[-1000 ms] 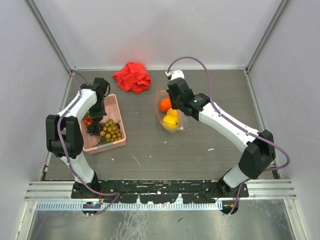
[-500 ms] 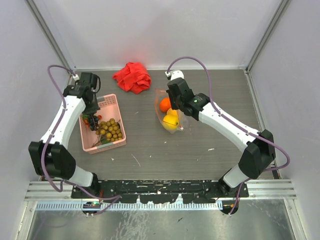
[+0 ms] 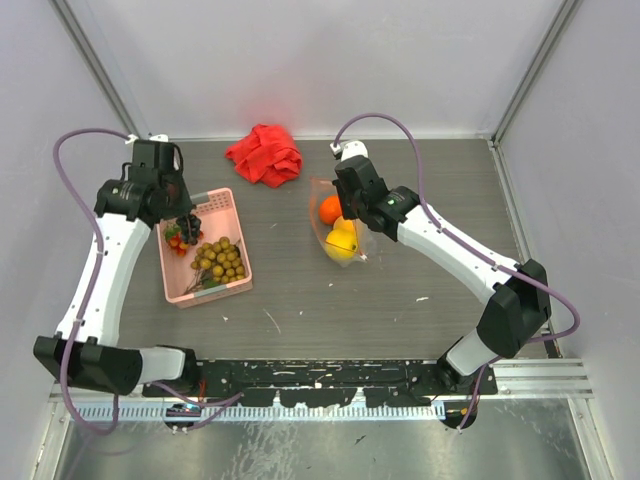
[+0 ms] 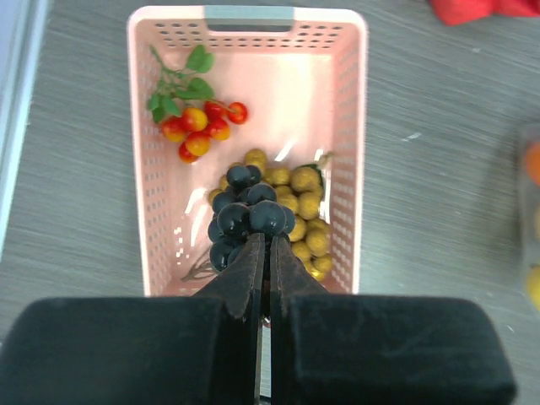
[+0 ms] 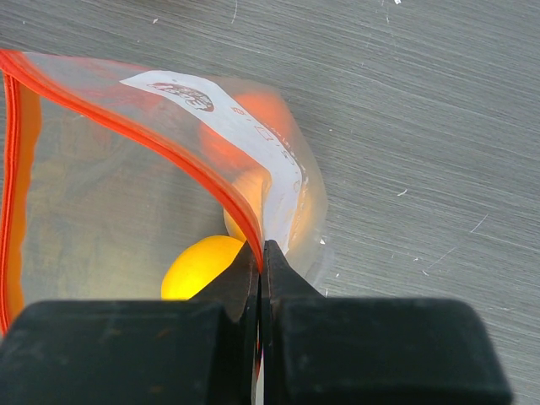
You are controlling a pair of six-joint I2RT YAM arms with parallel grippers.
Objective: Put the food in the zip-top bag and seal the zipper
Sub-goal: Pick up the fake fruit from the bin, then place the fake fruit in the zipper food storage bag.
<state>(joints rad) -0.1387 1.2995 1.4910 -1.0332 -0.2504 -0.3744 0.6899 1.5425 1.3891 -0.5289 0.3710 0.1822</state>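
Note:
My left gripper (image 4: 266,240) is shut on a bunch of dark berries (image 4: 249,215) and holds it above the pink basket (image 4: 253,15); in the top view this gripper (image 3: 186,222) is over the basket's far left part. The olive-brown grapes (image 4: 308,228) and red berries (image 4: 202,126) lie in the basket. My right gripper (image 5: 261,249) is shut on the zipper (image 5: 126,118), the orange-red strip at the mouth of the zip-top bag (image 3: 342,232), and holds the mouth open. The orange (image 3: 331,209) and the lemon (image 3: 341,244) lie inside the bag.
A crumpled red cloth (image 3: 265,154) lies at the back of the table, between the basket (image 3: 240,285) and the bag. Grey walls close in the table on three sides.
My left arm has drawn up and back to the left from the basket, and the dark berries have come up off the basket floor with it. The right arm and the bag have not moved.

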